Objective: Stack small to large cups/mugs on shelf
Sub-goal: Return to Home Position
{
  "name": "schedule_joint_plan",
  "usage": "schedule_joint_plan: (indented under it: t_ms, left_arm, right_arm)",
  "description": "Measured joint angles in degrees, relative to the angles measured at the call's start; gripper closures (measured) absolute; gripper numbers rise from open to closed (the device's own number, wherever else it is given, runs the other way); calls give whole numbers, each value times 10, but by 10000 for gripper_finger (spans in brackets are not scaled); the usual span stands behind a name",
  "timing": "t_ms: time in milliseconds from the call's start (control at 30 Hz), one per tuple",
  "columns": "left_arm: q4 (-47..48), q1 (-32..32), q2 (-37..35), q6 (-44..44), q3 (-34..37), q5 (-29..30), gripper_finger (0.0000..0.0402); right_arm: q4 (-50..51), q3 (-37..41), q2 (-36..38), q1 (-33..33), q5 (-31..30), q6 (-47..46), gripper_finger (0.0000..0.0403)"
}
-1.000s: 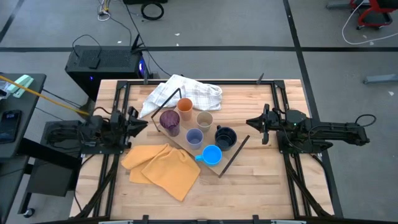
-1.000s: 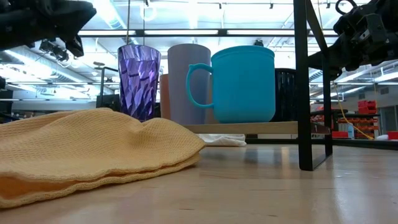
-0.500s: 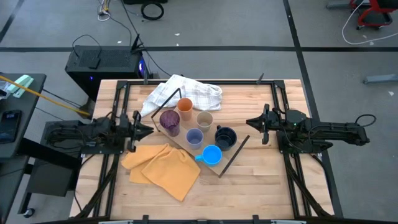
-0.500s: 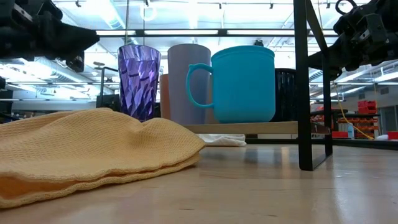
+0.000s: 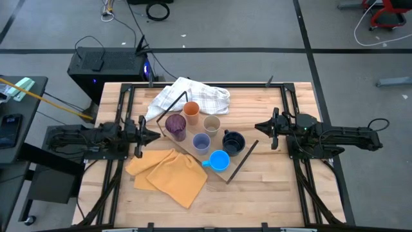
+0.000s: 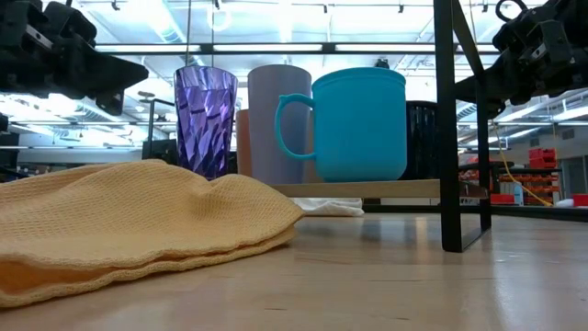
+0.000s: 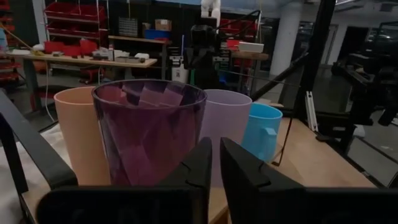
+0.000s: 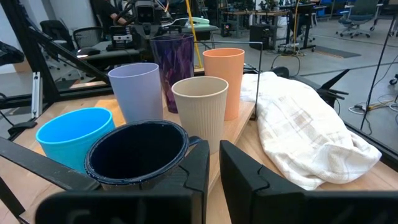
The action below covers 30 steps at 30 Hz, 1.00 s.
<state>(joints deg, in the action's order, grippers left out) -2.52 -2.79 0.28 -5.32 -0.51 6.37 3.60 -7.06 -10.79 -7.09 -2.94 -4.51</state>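
Cups (image 5: 212, 124) all stand upright on the shelf (image 6: 367, 188) in the middle of the tabletop (image 5: 270, 187). They form two rows that run slantwise from far left to near right. The orange cup (image 5: 191, 110), a tan one and the navy mug (image 5: 233, 142) make the far row. The purple cup (image 5: 175, 125), the lavender cup (image 5: 201, 142) and the blue mug (image 5: 219, 160) make the near row. The left end effector (image 5: 152, 133) sits at the left end of the group, level with the purple cup and just beside it, with a gap showing between them in the high view. It points right, straight at that cup. Its wrist view shows the two fingers drawn narrow, with only a slit between them and nothing in it. The group therefore lies directly to its right, and going home looks like a straight pull back leftward along its own line, with the yellow cloth (image 5: 170, 174) on its near side. The right end effector (image 5: 259, 127) waits on the right, well apart from the navy mug, likewise narrow and empty. The left one is much the nearer to the cups, so any risk of a knock lies with it.
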Motion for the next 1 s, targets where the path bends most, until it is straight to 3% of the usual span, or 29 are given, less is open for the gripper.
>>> schedule_joint_plan:
  t_ms: [167,1000]
  left_arm:
    - [0,0,0,0,0,0,394]
    - [-1,0,0,-20,0,28,396]
  right_arm:
    - [0,0,0,0,0,0,357]
    - [0,0,0,0,0,0,357]
